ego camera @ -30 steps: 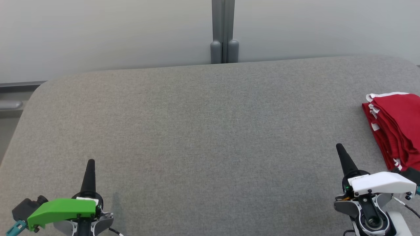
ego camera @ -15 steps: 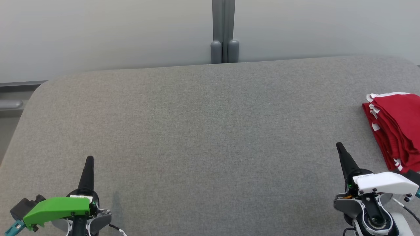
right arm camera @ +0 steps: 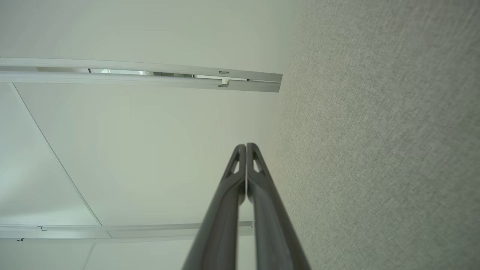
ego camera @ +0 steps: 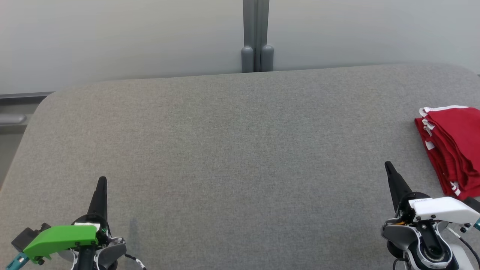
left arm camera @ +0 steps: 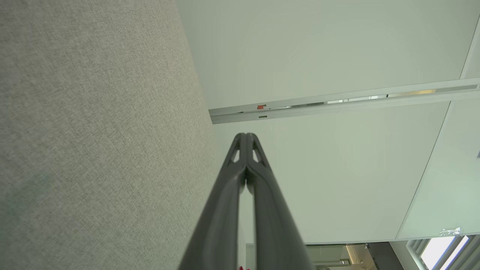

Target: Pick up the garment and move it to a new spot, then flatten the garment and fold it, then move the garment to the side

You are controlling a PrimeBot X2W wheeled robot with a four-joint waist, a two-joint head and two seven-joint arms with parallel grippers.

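**Folded red garment at the table's right edge; both grippers closed and empty**

The garment (ego camera: 453,146), red cloth with white trim, lies in a stacked, folded bundle on the grey fabric-covered table (ego camera: 240,142). It sits hard against the right margin of the head view, which cuts part of it off.

The right gripper (ego camera: 388,165) points up the view with its two dark fingers pressed together and nothing between them. It stands near the garment, to its left and closer to the robot, with bare table between the two. The left gripper (ego camera: 101,182), likewise closed on nothing, hovers at the opposite side, well apart from the cloth.

Handling, as a judgement: the bundle looks light, soft and limp. Its layers would probably slide over one another or fall open if lifted by a single ply. A hold is best taken at the near left edge, where the white-trimmed folds show, pinching through all the layers at once.

Since the garment is already folded and set aside, the task appears close to done.
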